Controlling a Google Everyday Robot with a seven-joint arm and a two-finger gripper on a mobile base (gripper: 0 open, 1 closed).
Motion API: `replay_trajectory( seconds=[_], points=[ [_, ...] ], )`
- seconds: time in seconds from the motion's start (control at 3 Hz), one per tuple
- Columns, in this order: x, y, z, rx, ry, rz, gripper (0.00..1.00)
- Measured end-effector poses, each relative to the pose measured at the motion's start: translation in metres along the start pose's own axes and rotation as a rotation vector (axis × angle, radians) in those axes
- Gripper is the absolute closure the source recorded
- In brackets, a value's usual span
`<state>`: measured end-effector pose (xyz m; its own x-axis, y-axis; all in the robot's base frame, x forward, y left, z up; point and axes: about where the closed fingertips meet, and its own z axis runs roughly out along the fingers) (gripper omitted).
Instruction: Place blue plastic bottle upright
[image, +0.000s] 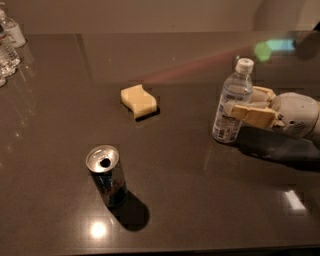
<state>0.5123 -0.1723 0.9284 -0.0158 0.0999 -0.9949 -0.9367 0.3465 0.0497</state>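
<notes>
The blue plastic bottle is a small clear bottle with a white cap and a white label. It stands upright at the right of the dark table, its base at the surface. My gripper reaches in from the right edge. Its tan fingers are opening around the bottle's middle, one in front and one behind.
A yellow sponge lies mid-table, left of the bottle. A dark drink can stands upright nearer the front. A cluster of ribbed clear bottles stands at the far left corner.
</notes>
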Motion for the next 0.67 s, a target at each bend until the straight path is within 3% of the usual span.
replay_trajectory(
  seconds=[0.33,0.67],
  points=[
    [-0.0006,0.0009,0.0024,-0.005,0.0,-0.001,0.14],
    [-0.0013,0.0019,0.0051,-0.01,0.0,-0.002,0.0]
  ],
)
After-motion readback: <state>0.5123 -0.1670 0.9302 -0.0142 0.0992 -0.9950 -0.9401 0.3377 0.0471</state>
